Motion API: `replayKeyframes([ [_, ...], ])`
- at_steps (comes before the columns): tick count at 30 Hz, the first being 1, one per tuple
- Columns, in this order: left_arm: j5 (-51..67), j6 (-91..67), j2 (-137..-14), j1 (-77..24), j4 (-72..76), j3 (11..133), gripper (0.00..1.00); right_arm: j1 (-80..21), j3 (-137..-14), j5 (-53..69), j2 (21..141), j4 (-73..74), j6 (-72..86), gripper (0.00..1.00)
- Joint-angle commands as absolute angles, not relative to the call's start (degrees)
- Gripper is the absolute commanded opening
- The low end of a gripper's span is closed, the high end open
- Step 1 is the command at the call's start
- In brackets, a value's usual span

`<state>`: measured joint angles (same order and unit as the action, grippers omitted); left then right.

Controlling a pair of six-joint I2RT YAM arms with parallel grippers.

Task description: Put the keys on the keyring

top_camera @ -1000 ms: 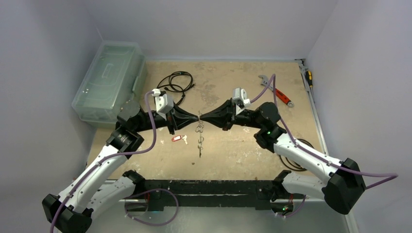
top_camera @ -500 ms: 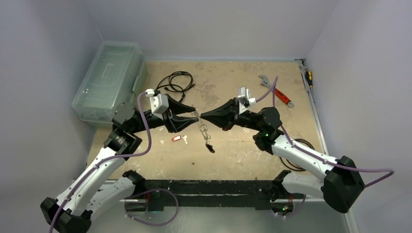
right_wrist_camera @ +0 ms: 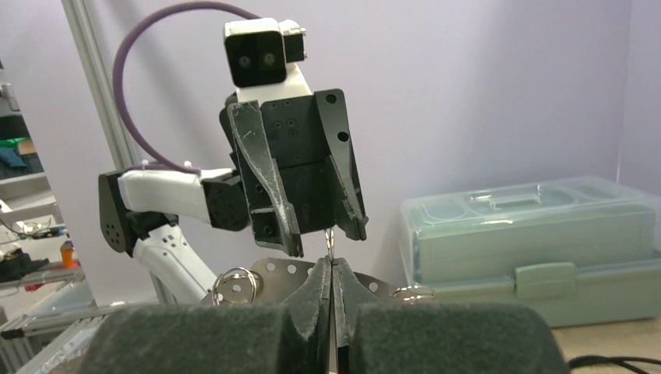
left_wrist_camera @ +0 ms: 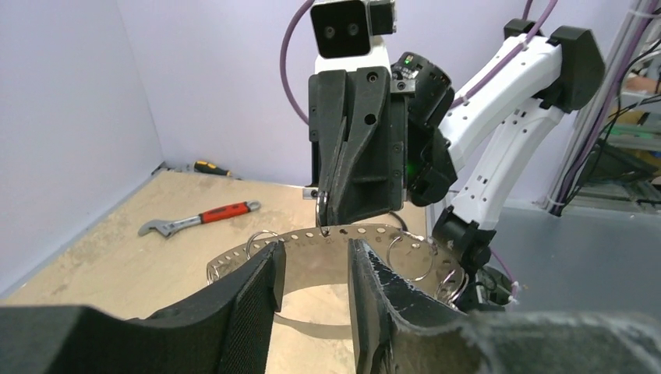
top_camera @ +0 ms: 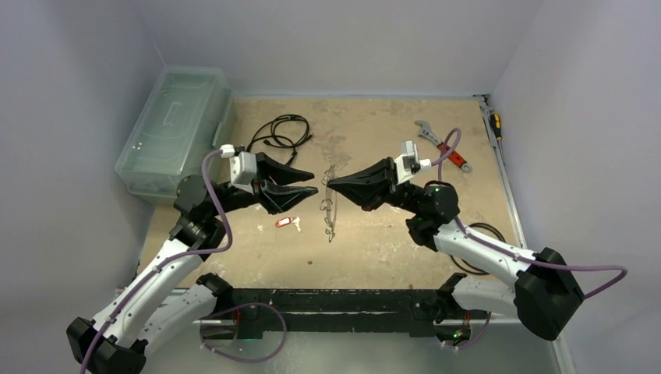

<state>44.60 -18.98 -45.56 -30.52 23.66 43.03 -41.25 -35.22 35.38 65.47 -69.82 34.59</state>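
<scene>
The keyring (top_camera: 329, 204), a thin perforated metal band loop with small rings strung on it, hangs above the table from my right gripper (top_camera: 328, 184). That gripper is shut on a small ring at the loop's top (right_wrist_camera: 330, 243). My left gripper (top_camera: 312, 182) is open and empty, its tips just left of the loop and apart from it. In the left wrist view the band (left_wrist_camera: 227, 257) curves just beyond my open fingers (left_wrist_camera: 265, 269). A small silver key with a red tag (top_camera: 286, 223) lies on the table below the left gripper. No dark-headed key shows.
A clear plastic toolbox (top_camera: 175, 128) stands at the far left, also in the right wrist view (right_wrist_camera: 530, 234). A coiled black cable (top_camera: 281, 131) lies behind the left gripper. A red-handled wrench (top_camera: 444, 148) and a screwdriver (top_camera: 495, 121) lie far right.
My left gripper has opened, let go of the keyring and moved up. My right gripper has moved up with the keyring hanging from it.
</scene>
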Motion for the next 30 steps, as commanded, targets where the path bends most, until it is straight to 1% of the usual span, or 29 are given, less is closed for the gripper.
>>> replayKeyframes([
  [1, 46.04, -24.38, -45.66, -30.76, 31.86, 41.48, 0.37, -41.57, -35.06, 33.46, 66.19, -78.1, 37.86, 0.0],
  [4, 46.67, -25.86, -46.58, -30.76, 34.35, 40.69, 0.32, -41.57, -34.94, 33.81, 66.71, -79.31, 38.52, 0.0],
  [12, 47.65, -27.77, -48.34, -30.83, 38.44, 39.48, 0.27, -41.57, -35.29, 34.4, 68.38, -80.84, 39.76, 0.0],
  [19, 48.16, -27.97, -49.28, -30.85, 39.28, 39.56, 0.2, -41.57, -35.33, 34.79, 69.95, -82.68, 40.87, 0.0],
  [27, 48.33, -28.34, -49.87, -30.83, 39.81, 39.28, 0.15, -41.57, -35.83, 35.32, 70.88, -83.34, 41.47, 0.0],
  [30, 48.34, -28.54, -50.06, -30.85, 40.34, 39.21, 0.15, -41.57, -35.92, 35.46, 71.08, -83.49, 41.57, 0.0],
])
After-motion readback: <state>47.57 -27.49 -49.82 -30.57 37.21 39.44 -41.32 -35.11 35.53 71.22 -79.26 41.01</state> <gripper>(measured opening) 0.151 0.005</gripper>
